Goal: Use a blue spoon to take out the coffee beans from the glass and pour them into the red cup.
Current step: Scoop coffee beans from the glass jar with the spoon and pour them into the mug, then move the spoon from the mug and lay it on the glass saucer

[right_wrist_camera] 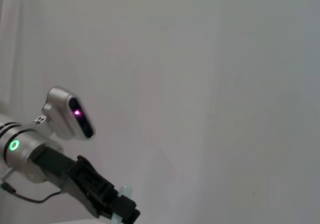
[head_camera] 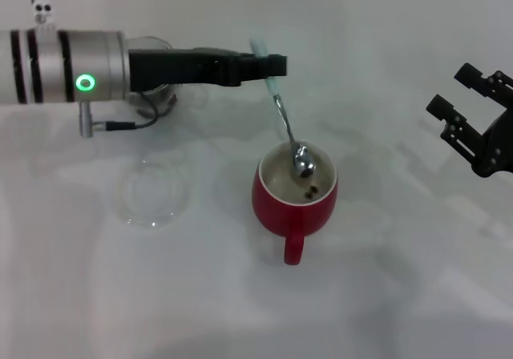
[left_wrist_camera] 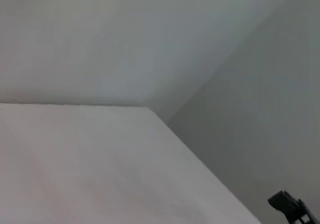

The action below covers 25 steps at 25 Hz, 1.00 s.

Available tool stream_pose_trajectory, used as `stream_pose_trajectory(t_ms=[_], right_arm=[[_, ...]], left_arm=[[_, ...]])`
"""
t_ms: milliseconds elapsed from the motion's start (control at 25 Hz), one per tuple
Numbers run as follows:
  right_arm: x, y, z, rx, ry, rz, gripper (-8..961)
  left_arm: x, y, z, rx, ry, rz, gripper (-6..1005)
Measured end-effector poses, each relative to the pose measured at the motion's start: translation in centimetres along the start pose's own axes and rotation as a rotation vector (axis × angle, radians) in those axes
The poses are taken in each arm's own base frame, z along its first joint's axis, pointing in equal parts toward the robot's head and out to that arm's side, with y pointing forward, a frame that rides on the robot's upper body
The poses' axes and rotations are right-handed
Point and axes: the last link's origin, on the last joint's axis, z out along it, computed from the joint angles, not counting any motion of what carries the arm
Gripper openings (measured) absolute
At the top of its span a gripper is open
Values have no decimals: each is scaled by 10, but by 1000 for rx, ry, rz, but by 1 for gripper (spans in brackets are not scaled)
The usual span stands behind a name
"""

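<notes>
**Spoon tips into the red cup**

The blue spoon (head_camera: pixel 282 118) hangs at a slant, with its shiny bowl down inside the red cup (head_camera: pixel 293 201). Its pale blue handle points up and away from the robot. A few dark coffee beans (head_camera: pixel 313 189) lie on the cream inside of the cup, just beside the spoon's bowl. The cup stands on the white table (head_camera: pixel 385 295) with its red handle turned toward the robot.

The left gripper (head_camera: pixel 268 66) is up above the cup, a bit behind it, and its black fingers are pinched on the top of the spoon's handle. The right wrist view shows it too (right_wrist_camera: pixel 117 209), with the pale handle end poking out.

The glass (head_camera: pixel 159 98) seems to sit behind the left arm, mostly hidden. A flat clear saucer (head_camera: pixel 152 191) lies on the table to the left of the cup, well apart.

The right gripper (head_camera: pixel 469 114) waits off to the right, above the table, with its fingers spread apart and nothing in them.
</notes>
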Motion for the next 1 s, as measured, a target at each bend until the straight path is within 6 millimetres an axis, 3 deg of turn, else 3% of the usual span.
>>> stream_pose_trajectory(t_ms=[240,480,640,800,840,1000], right_arm=[[1,0,-1,3,3,4,541],[1,1,-1,7,4,5,541],[0,0,1,4,1,4,541],[0,-1,3,1,-1,2,542],[0,-1,3,0,-2,2,542],[-2,-3,4,17,-13,0,542]], left_arm=[[12,7,8,-30,-22,43,125],[10,3,-4,-17,13,-2,125],[7,1,-25,-32,83,-30,125],[0,1,-60,-51,205,-64,126],[-6,-1,-75,-38,252,-83,126],[-27,-8,-103,24,330,-133,126]])
